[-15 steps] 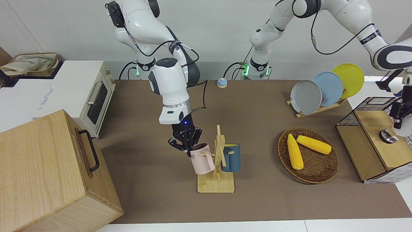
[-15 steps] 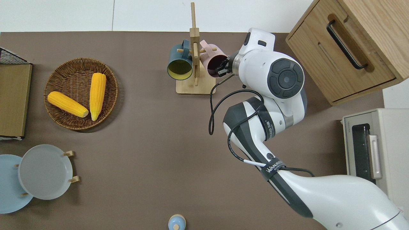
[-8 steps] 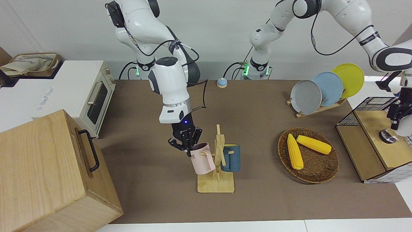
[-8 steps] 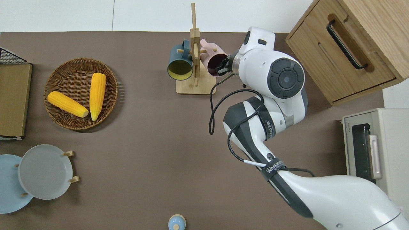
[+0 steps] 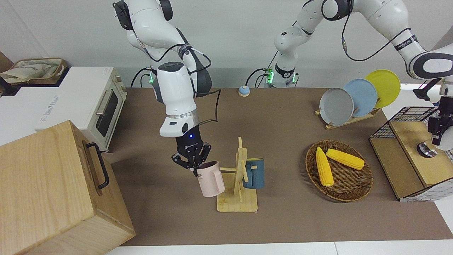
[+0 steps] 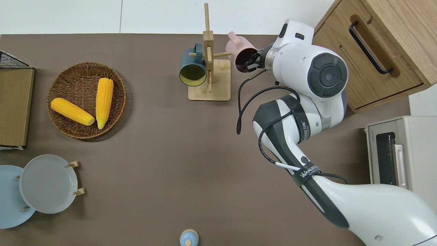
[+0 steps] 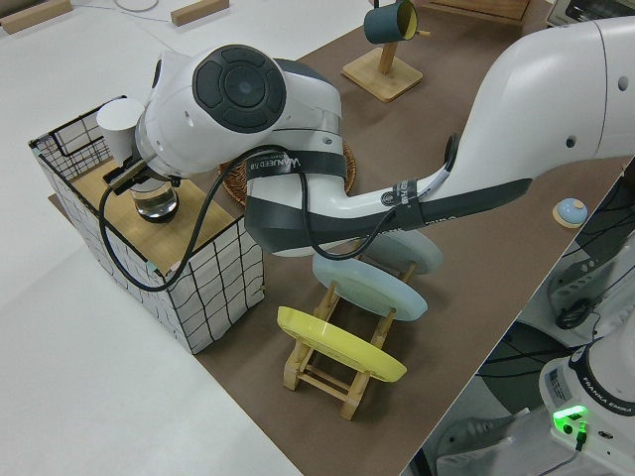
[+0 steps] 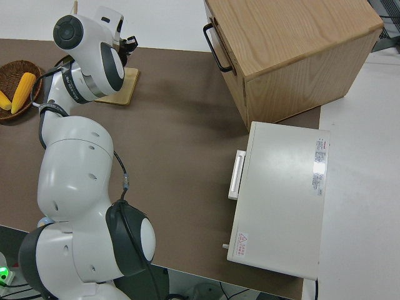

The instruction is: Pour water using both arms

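— What do I have on the right arm's end of the table?

— I see the wooden box (image 5: 53, 191) with its black handle and the white toaster oven (image 5: 88, 102) beside it. My right gripper (image 5: 193, 165) is up in the air, its jaws clamped on the rim of the pink mug (image 5: 210, 179). The mug hangs tilted and is clear of the wooden mug rack (image 5: 239, 187), just beside it toward the right arm's end. From overhead it is over the brown table (image 6: 153, 153) next to the rack's base.

— And the middle?

— The dark blue mug (image 5: 254, 173) hangs on a peg of the rack. A small blue knob-like object (image 5: 243, 91) sits near the robots' bases.

— Then the left arm's end?

— There is the wicker basket (image 5: 350, 191) with two corn cobs (image 5: 324, 166), and the plate rack with the grey plate (image 5: 336, 106), blue plate (image 5: 362, 95) and yellow plate (image 5: 384, 86). My left gripper (image 5: 437, 129) is over the wire-sided wooden stand (image 5: 407, 156), just above a glass vessel (image 7: 154, 203) standing on it. Its jaws stand partly open, most likely stopped by something between them.
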